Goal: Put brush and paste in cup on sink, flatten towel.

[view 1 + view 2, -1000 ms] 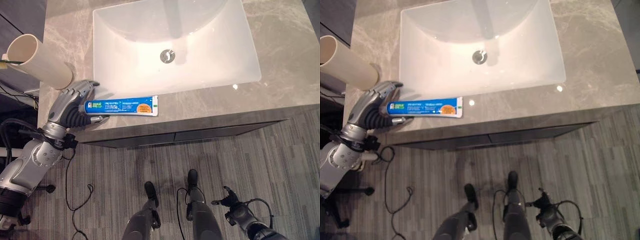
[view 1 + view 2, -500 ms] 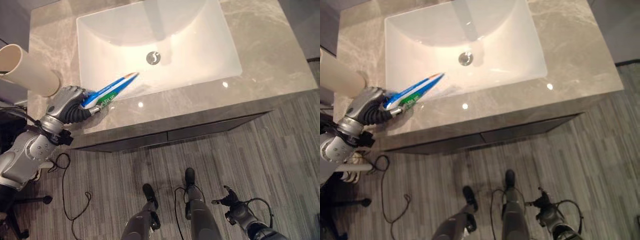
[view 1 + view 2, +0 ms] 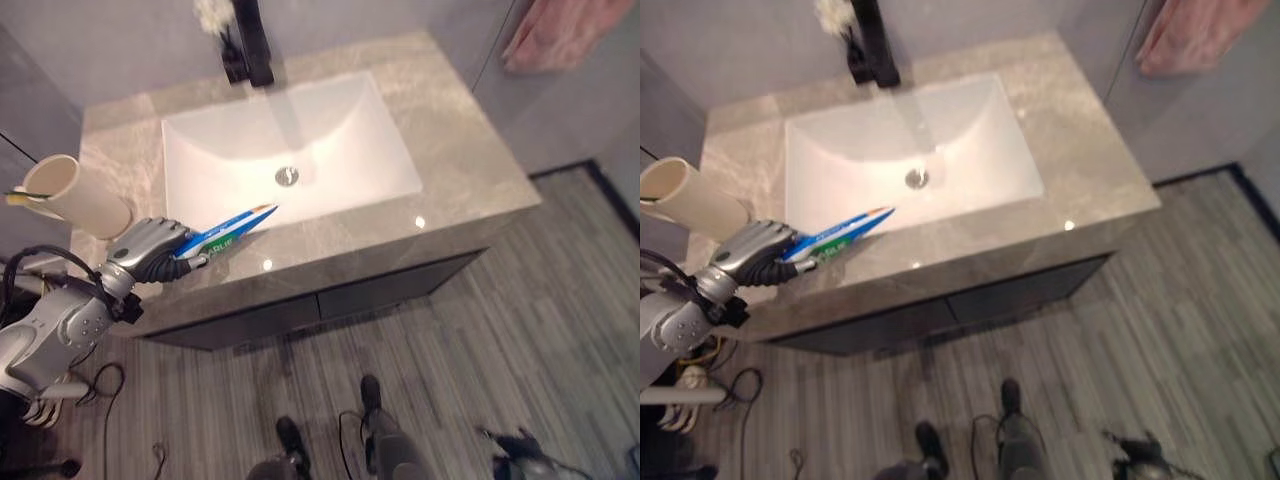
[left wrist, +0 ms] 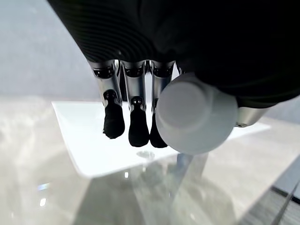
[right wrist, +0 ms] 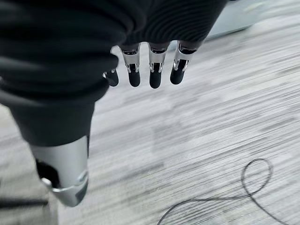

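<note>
My left hand (image 3: 150, 250) is shut on the cap end of a blue toothpaste tube (image 3: 228, 228), held above the front left of the grey stone counter (image 3: 460, 170). The tube's flat end points toward the white basin (image 3: 340, 150). In the left wrist view the tube's white cap (image 4: 197, 119) sits beside my curled fingers (image 4: 138, 126). A cream cup (image 3: 78, 196) stands on the counter just left of the hand, with a thin green-yellow thing (image 3: 16, 197) at its rim. A pink towel (image 3: 560, 30) hangs on the wall at the back right. My right hand (image 3: 520, 445) hangs low over the floor, fingers (image 5: 154, 75) relaxed and empty.
A black tap (image 3: 250, 45) stands behind the basin, whose drain (image 3: 287, 176) is in the middle. Dark drawer fronts (image 3: 330, 300) run under the counter's front edge. Grey plank flooring (image 3: 520, 330) lies in front.
The left hand closed on the tube and lifted it off the counter, its flat end swinging up toward the basin. The camera has tilted up, bringing the tap and towel into view.
</note>
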Available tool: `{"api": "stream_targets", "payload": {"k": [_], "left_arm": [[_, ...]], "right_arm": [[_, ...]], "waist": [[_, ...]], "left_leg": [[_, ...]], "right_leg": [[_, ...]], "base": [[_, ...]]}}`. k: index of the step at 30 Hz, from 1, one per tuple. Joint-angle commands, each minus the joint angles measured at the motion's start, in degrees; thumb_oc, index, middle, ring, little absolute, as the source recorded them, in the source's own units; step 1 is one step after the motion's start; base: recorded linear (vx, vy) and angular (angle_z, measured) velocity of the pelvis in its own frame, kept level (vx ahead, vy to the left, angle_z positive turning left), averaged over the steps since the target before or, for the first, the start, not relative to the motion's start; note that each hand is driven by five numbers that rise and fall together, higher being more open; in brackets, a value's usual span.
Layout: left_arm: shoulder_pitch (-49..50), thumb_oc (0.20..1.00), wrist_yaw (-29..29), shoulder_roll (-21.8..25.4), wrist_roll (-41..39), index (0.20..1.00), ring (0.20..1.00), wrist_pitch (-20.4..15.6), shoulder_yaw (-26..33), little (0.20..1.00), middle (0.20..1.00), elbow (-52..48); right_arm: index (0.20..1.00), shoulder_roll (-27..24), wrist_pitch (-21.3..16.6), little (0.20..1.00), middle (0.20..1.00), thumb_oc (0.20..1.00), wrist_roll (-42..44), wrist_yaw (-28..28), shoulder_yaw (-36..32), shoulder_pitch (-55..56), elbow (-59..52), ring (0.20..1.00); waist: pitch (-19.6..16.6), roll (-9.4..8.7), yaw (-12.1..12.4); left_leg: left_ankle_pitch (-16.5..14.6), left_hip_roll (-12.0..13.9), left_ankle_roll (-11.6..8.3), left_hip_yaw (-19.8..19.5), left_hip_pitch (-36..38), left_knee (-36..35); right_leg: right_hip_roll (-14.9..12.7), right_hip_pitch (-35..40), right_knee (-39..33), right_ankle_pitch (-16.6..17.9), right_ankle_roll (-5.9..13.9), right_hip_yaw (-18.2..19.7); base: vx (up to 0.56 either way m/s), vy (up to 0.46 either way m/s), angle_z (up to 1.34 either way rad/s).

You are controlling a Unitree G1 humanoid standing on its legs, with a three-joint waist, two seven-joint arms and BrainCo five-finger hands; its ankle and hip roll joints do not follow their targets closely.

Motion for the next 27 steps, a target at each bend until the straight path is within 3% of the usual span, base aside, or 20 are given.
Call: {"api": "stream_targets", "payload": {"k": [1,3,4,5,7,9,11,15,19,20,23,24,25,27], "left_arm": [[-2.80,0.200,6.70,-1.01,-0.17,0.200,0.200,-0.57,7.95,0.200,0.200,-2.35],[-3.85,0.200,10.64,-1.35,1.43,0.200,0.200,-0.14,12.38,0.200,0.200,-5.97],[-3.61,0.200,10.61,-1.45,1.49,0.200,0.200,-0.05,12.66,0.200,0.200,-6.18],[-3.36,0.200,12.65,-2.18,2.05,0.200,0.200,0.29,15.20,0.200,0.200,-7.60],[-1.45,0.200,14.61,-5.30,4.68,0.200,0.200,1.14,18.27,0.200,0.200,-8.45],[-2.78,0.200,16.50,-6.93,7.89,0.200,0.200,1.51,20.30,0.200,0.200,-10.83],[-6.04,0.200,17.68,-9.23,8.59,0.200,0.200,1.22,19.42,0.200,0.200,-12.44],[-12.57,0.200,15.79,-10.88,6.66,0.200,0.200,0.06,14.19,0.200,0.200,-15.46],[-17.48,0.200,14.29,-9.69,4.34,0.200,0.200,-0.71,8.66,0.200,0.200,-15.98],[-18.48,0.200,14.04,-9.52,3.81,0.200,0.200,-0.91,7.54,0.200,0.200,-16.05],[-19.47,0.200,14.07,-9.63,1.95,0.200,0.200,-1.29,5.26,0.200,0.200,-15.85],[-19.79,0.200,14.39,-9.55,1.78,0.200,0.200,-1.54,3.91,0.200,0.200,-16.18],[-19.73,0.200,14.92,-8.73,1.54,0.200,0.200,-1.51,3.68,0.200,0.200,-15.78],[-19.10,0.200,15.35,-7.90,1.64,0.200,0.200,-1.93,4.17,0.200,0.200,-15.86]], "right_arm": [[1.000,-4.61,-2.23,1.000,1.000,1.000,16.01,0.09,-2.31,1.57,0.86,1.000],[1.000,-11.95,-4.54,1.000,1.000,1.000,23.98,-2.89,-10.29,1.19,-1.84,1.000],[1.000,-11.95,-4.47,1.000,1.000,1.000,23.90,-3.01,-10.34,1.22,-2.05,1.000],[1.000,-14.51,-5.57,1.000,1.000,1.000,22.46,-5.67,-11.61,1.97,-9.31,1.000],[1.000,-16.85,-6.03,1.000,1.000,1.000,10.03,-10.95,-11.03,5.15,-32.53,1.000],[1.000,-19.96,-8.06,1.000,1.000,1.000,4.17,-10.07,-12.39,7.54,-54.58,1.000],[1.000,-20.80,-10.76,1.000,1.000,1.000,3.05,-9.12,-11.24,5.69,-63.05,1.000],[1.000,-26.03,-12.01,1.000,1.000,1.000,2.27,-0.03,-1.30,-1.20,-78.19,1.000],[1.000,-28.43,-10.64,1.000,1.000,1.000,10.28,8.42,18.02,-16.18,-82.85,1.000],[1.000,-28.45,-10.67,1.000,1.000,1.000,16.29,12.00,23.01,-20.35,-84.08,1.000],[1.000,-24.97,-9.95,1.000,1.000,1.000,30.16,17.19,35.09,-29.85,-83.45,1.000],[1.000,-21.58,-10.51,1.000,1.000,1.000,33.78,17.41,38.05,-33.50,-85.11,1.000],[1.000,-16.83,-10.80,1.000,1.000,1.000,37.00,16.92,40.32,-36.85,-82.34,1.000],[1.000,-14.19,-10.86,1.000,1.000,1.000,39.07,17.86,42.13,-38.84,-83.17,1.000]], "waist": [[-4.08,-0.38,-1.63],[-5.85,-1.67,-2.35],[-5.75,-1.69,-2.34],[-6.37,-2.04,-2.82],[-7.39,-2.30,-3.75],[-8.40,-2.53,-5.18],[-9.35,-2.65,-5.12],[-10.27,-3.16,-3.88],[-10.41,-4.05,-1.36],[-10.45,-4.18,-0.56],[-10.25,-4.49,1.33],[-10.15,-4.41,2.40],[-9.87,-4.25,3.36],[-9.76,-4.23,4.11]], "left_leg": [[-2.79,0.26,-0.21,-4.69,1.36,0.60],[-3.31,0.65,-0.35,-4.47,2.62,0.60],[-2.95,0.63,-0.36,-4.39,2.51,0.60],[-3.10,0.70,-0.32,-4.17,2.95,0.60],[-3.39,0.85,-0.22,-3.55,3.79,0.60],[-3.65,0.93,-0.14,-2.98,4.60,0.60],[-4.22,0.92,0.04,-2.96,5.24,0.60],[-4.14,1.10,0.09,-2.94,6.02,0.60],[-3.50,1.21,-0.12,-2.58,6.97,0.60],[-3.35,1.31,-0.25,-2.62,7.15,0.60],[-2.87,1.48,-0.54,-2.92,7.25,0.60],[-3.01,1.61,-0.59,-3.28,7.40,0.60],[-2.80,1.62,-0.64,-3.79,7.20,0.60],[-2.65,1.64,-0.71,-4.12,7.05,0.60]], "right_leg": [[-4.77,1.67,0.02,-2.52,6.31,1.82],[-4.60,3.17,0.02,-2.66,6.50,1.60],[-4.60,3.03,0.02,-2.35,6.39,1.66],[-4.48,3.37,0.02,-2.43,6.47,1.78],[-4.24,3.90,0.02,-2.28,6.63,2.15],[-4.17,4.43,0.02,-2.28,6.69,2.41],[-4.22,5.28,0.02,-2.69,6.74,2.13],[-4.11,6.39,0.02,-3.16,6.53,1.68],[-4.04,7.23,0.02,-3.10,6.23,1.79],[-3.99,7.51,0.02,-3.29,6.10,1.66],[-4.08,8.02,0.02,-3.54,5.70,0.95],[-4.12,8.41,0.02,-3.87,5.61,0.49],[-4.27,8.67,0.02,-3.90,5.38,-0.03],[-4.33,8.83,0.02,-4.03,5.21,-0.33]], "base": [[0.02,-0.038,-0.03],[0.03,-0.031,-0.08],[0.01,-0.009,-0.08],[0.00,0.000,0.00],[0.03,0.012,-0.01],[0.02,0.024,-0.12],[0.01,0.010,-0.04],[-0.01,-0.007,0.01],[-0.01,-0.025,-0.03],[0.00,0.000,0.00],[-0.01,-0.041,0.02],[-0.01,-0.047,0.14],[-0.01,-0.031,0.11],[-0.01,-0.028,0.16]]}}
